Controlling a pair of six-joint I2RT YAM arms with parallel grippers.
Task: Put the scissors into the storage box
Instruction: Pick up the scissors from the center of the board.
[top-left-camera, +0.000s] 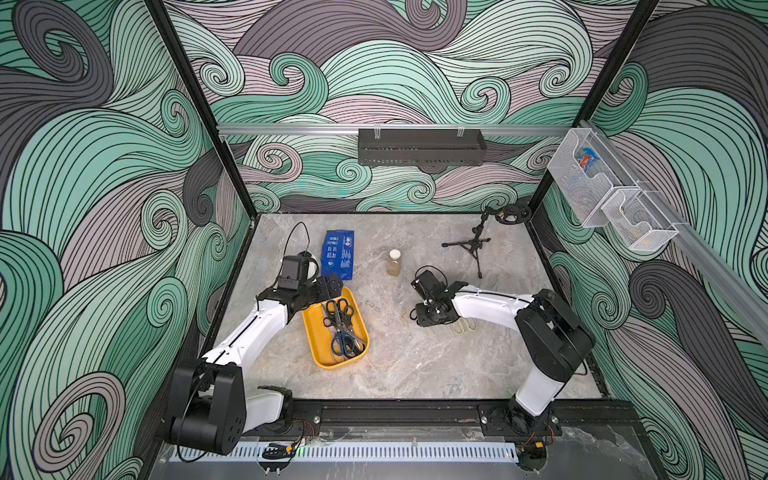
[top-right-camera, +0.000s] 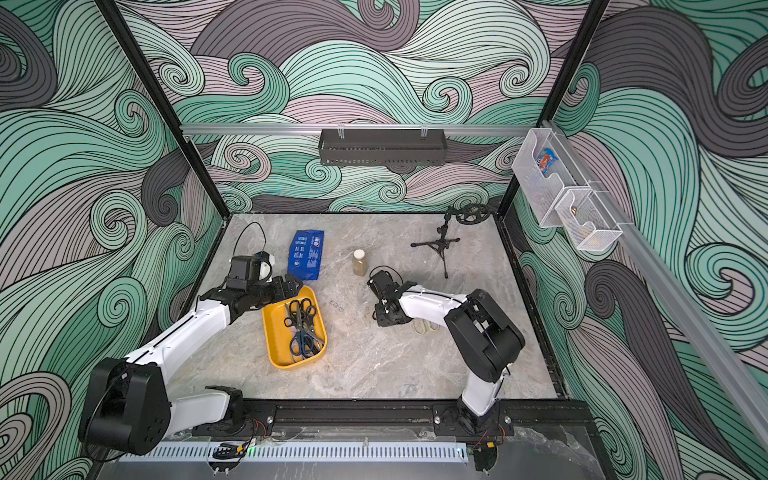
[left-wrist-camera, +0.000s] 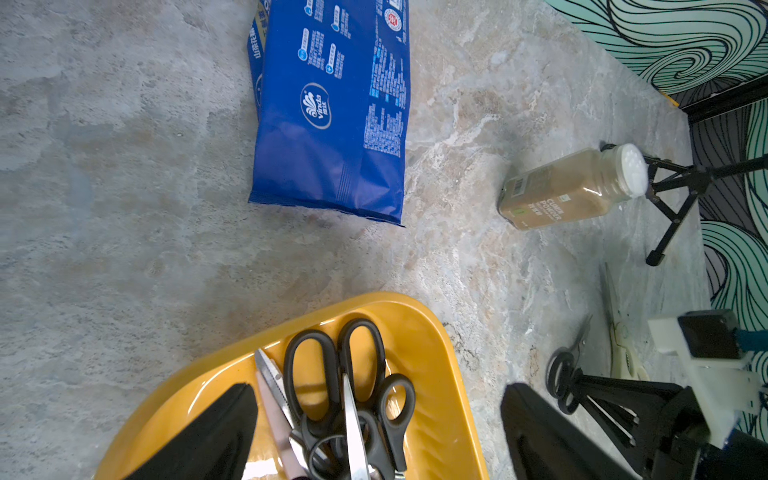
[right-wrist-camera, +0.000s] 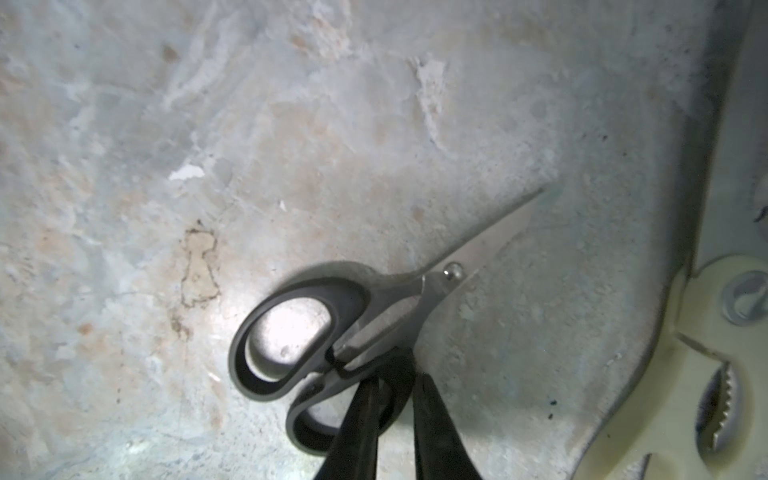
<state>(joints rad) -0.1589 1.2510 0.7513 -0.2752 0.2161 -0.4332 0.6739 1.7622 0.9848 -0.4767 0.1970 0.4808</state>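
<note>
Pinching small loop of black-handled steel scissors (right-wrist-camera: 436, 286), right gripper (right-wrist-camera: 395, 380) nearly closed; scissors flat on table (right-wrist-camera: 249, 124), blades toward cream shears (right-wrist-camera: 673, 374); left gripper (left-wrist-camera: 376, 388) wide.

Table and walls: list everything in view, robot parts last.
storage box: one, yellow-orange, table left.
scissors in box: several, black- and blue-handled.
black-handled scissors: one, on table, centre-right.
kitchen shears: one, cream, beside them.
tissue pack: one, blue, behind box.
cumin powder bottle: one, brown, centre.
mini tripod: one, black, back right.
perforated bin: one, black, back rail.
mesh baskets: two, white, right rail.
left gripper: black, open over box.
right gripper: black, fingers gripping black-handled scissors' handle.
</note>
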